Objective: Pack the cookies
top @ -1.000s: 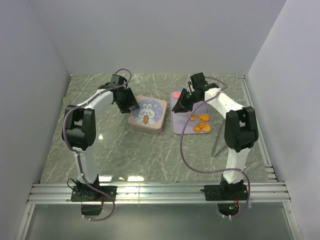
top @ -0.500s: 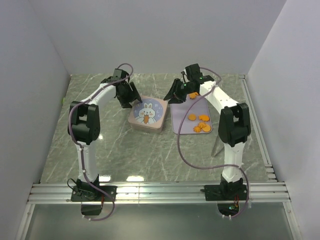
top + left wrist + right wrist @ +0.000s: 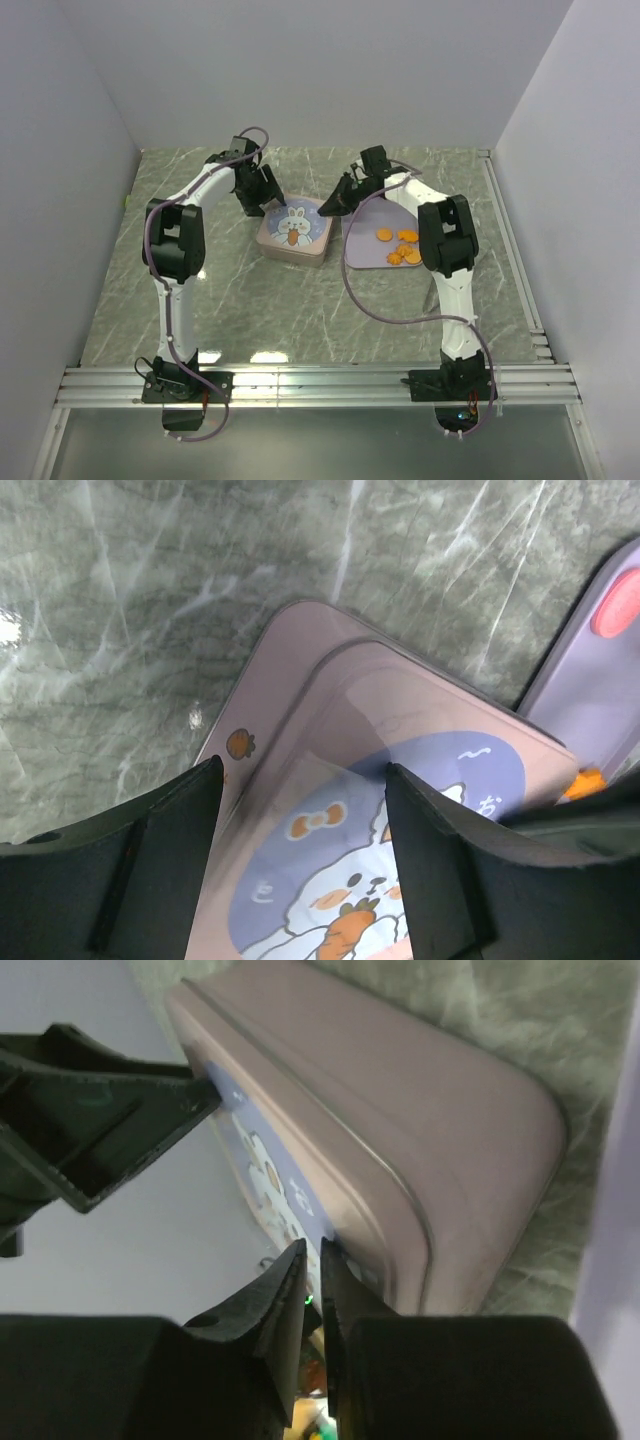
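Hovering over the far-left corner of the pink bunny tin (image 3: 293,232), the left gripper (image 3: 300,780) is holding its fingers wide apart, gripping nothing. At the tin's far-right corner, the right gripper (image 3: 312,1260) is showing only a slit between its fingers, with nothing between them. Orange cookies (image 3: 404,254) are lying on the lavender tray (image 3: 362,250) just right of the tin.

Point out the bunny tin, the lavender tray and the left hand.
bunny tin (image 3: 292,229): top external view, on the rabbit printed on its lid.
lavender tray (image 3: 362,256): top external view, on the bare surface by its near left corner.
left hand (image 3: 300,780): left wrist view, midway between its open fingertips.
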`<state>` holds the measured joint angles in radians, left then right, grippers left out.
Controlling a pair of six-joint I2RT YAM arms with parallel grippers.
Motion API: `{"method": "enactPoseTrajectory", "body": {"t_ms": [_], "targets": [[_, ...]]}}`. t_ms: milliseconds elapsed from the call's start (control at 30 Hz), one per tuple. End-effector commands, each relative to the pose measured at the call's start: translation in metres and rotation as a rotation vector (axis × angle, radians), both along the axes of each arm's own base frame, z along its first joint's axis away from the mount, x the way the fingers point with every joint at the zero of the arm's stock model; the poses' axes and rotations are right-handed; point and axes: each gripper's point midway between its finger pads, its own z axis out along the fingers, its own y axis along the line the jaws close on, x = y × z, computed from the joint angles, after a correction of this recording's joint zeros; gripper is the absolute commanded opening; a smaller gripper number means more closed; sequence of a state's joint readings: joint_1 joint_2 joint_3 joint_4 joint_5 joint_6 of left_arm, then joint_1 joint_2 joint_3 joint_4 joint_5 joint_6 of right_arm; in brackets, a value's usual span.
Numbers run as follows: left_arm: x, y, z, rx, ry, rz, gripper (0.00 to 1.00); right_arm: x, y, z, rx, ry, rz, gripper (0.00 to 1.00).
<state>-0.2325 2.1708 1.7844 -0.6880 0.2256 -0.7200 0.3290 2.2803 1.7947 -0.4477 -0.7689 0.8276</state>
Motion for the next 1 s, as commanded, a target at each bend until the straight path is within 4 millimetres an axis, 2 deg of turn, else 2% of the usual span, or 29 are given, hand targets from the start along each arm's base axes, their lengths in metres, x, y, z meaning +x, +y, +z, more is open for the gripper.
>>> {"method": "enactPoseTrajectory", "body": {"t_ms": [0, 167, 367, 467, 500, 567, 600, 667, 700, 800, 833, 900, 967], "targets": [[0.002, -0.006, 0.014, -0.012, -0.017, -0.026, 0.72, 0.024, -0.021, -0.017, 0.013, 0.021, -0.078, 0.19], [0.001, -0.012, 0.02, -0.024, -0.035, -0.037, 0.71, 0.015, -0.024, -0.015, 0.0, 0.031, -0.079, 0.18], [-0.006, -0.02, 0.022, 0.005, -0.038, -0.062, 0.72, 0.014, -0.026, 0.002, -0.012, -0.01, -0.068, 0.18], [-0.008, -0.014, 0.02, 0.024, -0.032, -0.053, 0.72, 0.015, -0.029, 0.016, -0.01, -0.045, -0.062, 0.18], [-0.009, -0.012, 0.021, 0.028, -0.033, -0.051, 0.72, 0.014, -0.028, 0.028, -0.006, -0.071, -0.058, 0.18], [-0.01, -0.005, 0.021, 0.032, -0.034, -0.037, 0.73, 0.013, -0.03, 0.039, -0.008, -0.097, -0.055, 0.2], [-0.01, -0.003, 0.022, 0.029, -0.037, -0.029, 0.73, 0.012, -0.03, 0.052, -0.004, -0.131, -0.052, 0.21], [-0.009, 0.004, 0.025, 0.025, -0.047, -0.012, 0.74, 0.009, -0.035, 0.059, -0.021, -0.144, -0.057, 0.27], [-0.009, 0.006, 0.027, 0.026, -0.053, -0.005, 0.74, 0.006, -0.038, 0.07, -0.029, -0.168, -0.054, 0.3], [-0.009, 0.013, 0.027, 0.031, -0.052, 0.008, 0.74, -0.001, -0.047, 0.077, -0.086, -0.184, -0.052, 0.48], [-0.009, 0.016, 0.028, 0.039, -0.052, 0.013, 0.74, -0.004, -0.049, 0.077, -0.105, -0.183, -0.048, 0.53], [-0.008, 0.022, 0.029, 0.043, -0.059, 0.027, 0.74, -0.008, -0.056, 0.073, -0.158, -0.188, -0.046, 0.54], [-0.008, 0.032, 0.031, 0.044, -0.062, 0.053, 0.75, -0.018, -0.062, 0.058, -0.196, -0.151, -0.04, 0.54]]}}
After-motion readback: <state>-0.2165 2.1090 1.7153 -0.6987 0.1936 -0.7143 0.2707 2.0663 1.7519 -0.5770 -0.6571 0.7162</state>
